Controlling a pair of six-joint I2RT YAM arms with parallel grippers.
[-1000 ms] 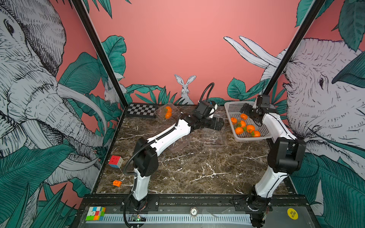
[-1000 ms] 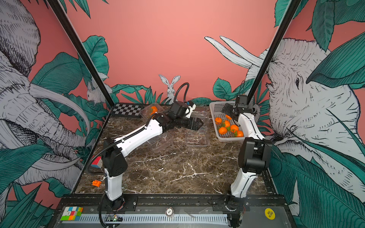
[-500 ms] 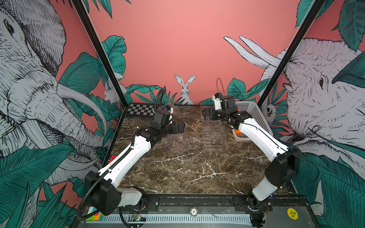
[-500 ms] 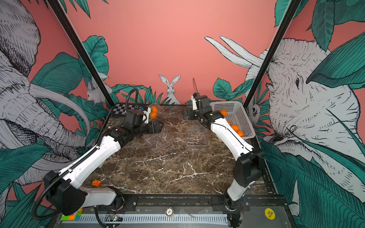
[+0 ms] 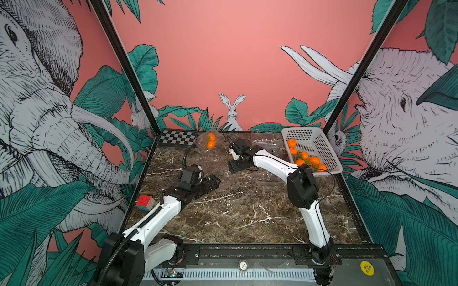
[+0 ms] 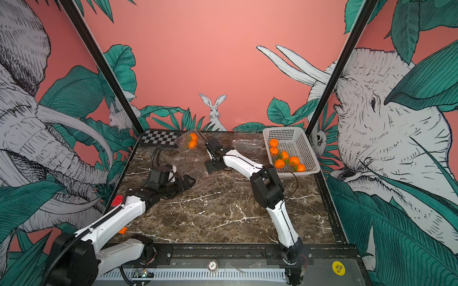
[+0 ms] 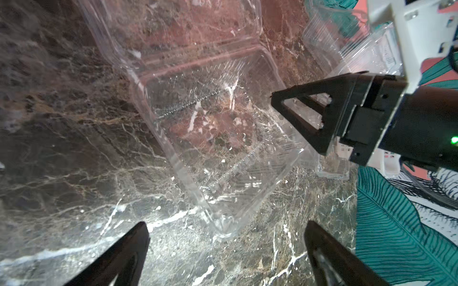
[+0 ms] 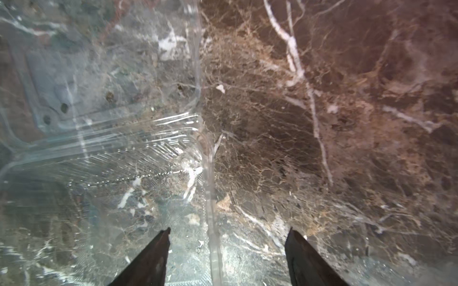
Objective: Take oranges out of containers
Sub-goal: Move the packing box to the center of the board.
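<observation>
In both top views two oranges [image 5: 211, 141] sit inside the rear clamshell container [image 5: 200, 143]. Six more lie in the white basket [image 5: 307, 128]. A yellow sticker [image 5: 367, 268] reads "BIG BLIND". Left wrist view: left gripper [image 7: 226, 224] spread wide, empty, above an empty clamshell [image 7: 210, 136]. Right wrist view: right gripper [image 8: 229, 230] partly spread, straddling a clamshell rim [image 8: 210, 218], unclamped. The thin wall may buckle or slip.

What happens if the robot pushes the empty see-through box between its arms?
The empty clear plastic clamshell box probably slides easily: thin, nothing inside. Its ribbed thin walls would likely flex if squeezed. Flat-bottomed, it shouldn't roll.
</observation>
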